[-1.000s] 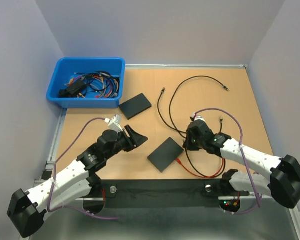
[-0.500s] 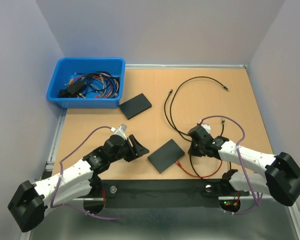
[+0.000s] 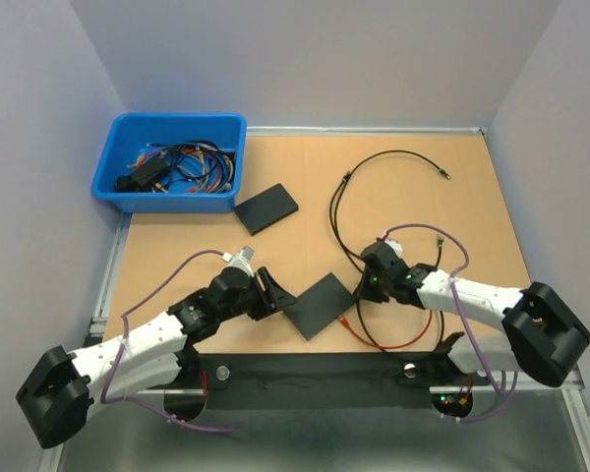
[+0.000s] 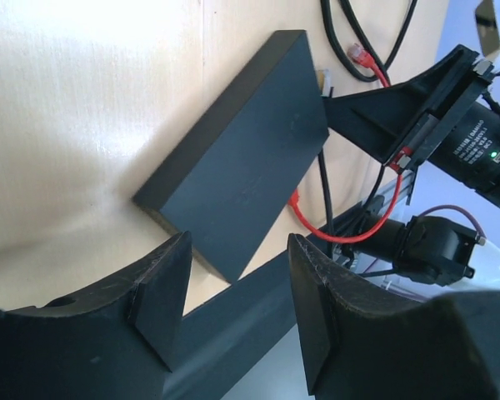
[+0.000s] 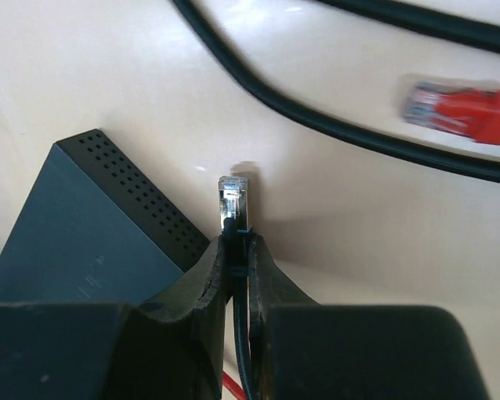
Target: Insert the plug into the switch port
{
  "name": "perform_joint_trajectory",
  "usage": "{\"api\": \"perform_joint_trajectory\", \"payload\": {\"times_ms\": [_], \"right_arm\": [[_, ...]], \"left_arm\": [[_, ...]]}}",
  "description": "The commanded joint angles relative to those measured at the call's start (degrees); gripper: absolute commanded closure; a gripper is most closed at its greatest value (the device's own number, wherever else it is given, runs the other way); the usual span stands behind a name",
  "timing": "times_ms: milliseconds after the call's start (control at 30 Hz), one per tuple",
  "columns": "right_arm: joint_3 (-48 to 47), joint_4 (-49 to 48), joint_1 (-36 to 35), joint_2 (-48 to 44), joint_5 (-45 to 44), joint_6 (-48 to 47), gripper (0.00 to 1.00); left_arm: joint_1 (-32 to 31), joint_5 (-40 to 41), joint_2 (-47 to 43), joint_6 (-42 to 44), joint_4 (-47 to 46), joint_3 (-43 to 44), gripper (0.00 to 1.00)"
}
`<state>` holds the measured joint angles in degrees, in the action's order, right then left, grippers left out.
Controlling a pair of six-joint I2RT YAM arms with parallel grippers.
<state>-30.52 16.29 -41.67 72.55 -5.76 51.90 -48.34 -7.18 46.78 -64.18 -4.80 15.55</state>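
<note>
The switch (image 3: pixel 318 304) is a flat black box lying near the table's front edge. In the right wrist view its perforated side (image 5: pixel 125 196) faces the plug (image 5: pixel 236 197), a clear metal-tipped connector on a black cable. My right gripper (image 5: pixel 236 243) is shut on the plug just behind its head, a short way off the switch's right corner, not touching it. In the top view the right gripper (image 3: pixel 365 286) is beside that corner. My left gripper (image 4: pixel 237 304) stands open at the switch's (image 4: pixel 242 162) left end, with nothing between its fingers (image 4: pixel 162 296).
A red cable (image 3: pixel 388 339) with a red plug (image 5: pixel 458 112) loops in front of the right gripper. Black cable (image 3: pixel 339 211) curves over the table's middle. A second black box (image 3: pixel 265 207) lies further back. A blue bin (image 3: pixel 128 187) of cables stands at the back left.
My right gripper has carried the plug left to the switch's right corner. My left gripper has dropped toward the switch's left end, and the switch has shifted slightly left.
</note>
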Motion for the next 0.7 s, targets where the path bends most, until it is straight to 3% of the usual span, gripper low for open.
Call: {"api": "perform_joint_trajectory", "payload": {"times_ms": [0,300,467,667], "right_arm": [[0.2,-4.2,-3.8,6.2,5.5,5.0,1.00],[-15.8,-9.9,-9.9,25.0,5.5,6.6,0.99],[-26.3,-9.7,-9.7,33.4,2.0,-1.1,0.99],[-32.9,-8.2,-5.8,34.1,-1.5,-11.4,1.00]], "left_arm": [[-0.3,1.4,-2.6,-1.2,-1.8,-0.7,0.41],[-0.3,6.3,-11.9,-2.8,4.3,0.0,0.41],[-0.3,12.3,-15.1,-1.5,11.2,3.1,0.39],[1.1,13.7,-13.3,1.0,13.2,4.6,0.37]]}}
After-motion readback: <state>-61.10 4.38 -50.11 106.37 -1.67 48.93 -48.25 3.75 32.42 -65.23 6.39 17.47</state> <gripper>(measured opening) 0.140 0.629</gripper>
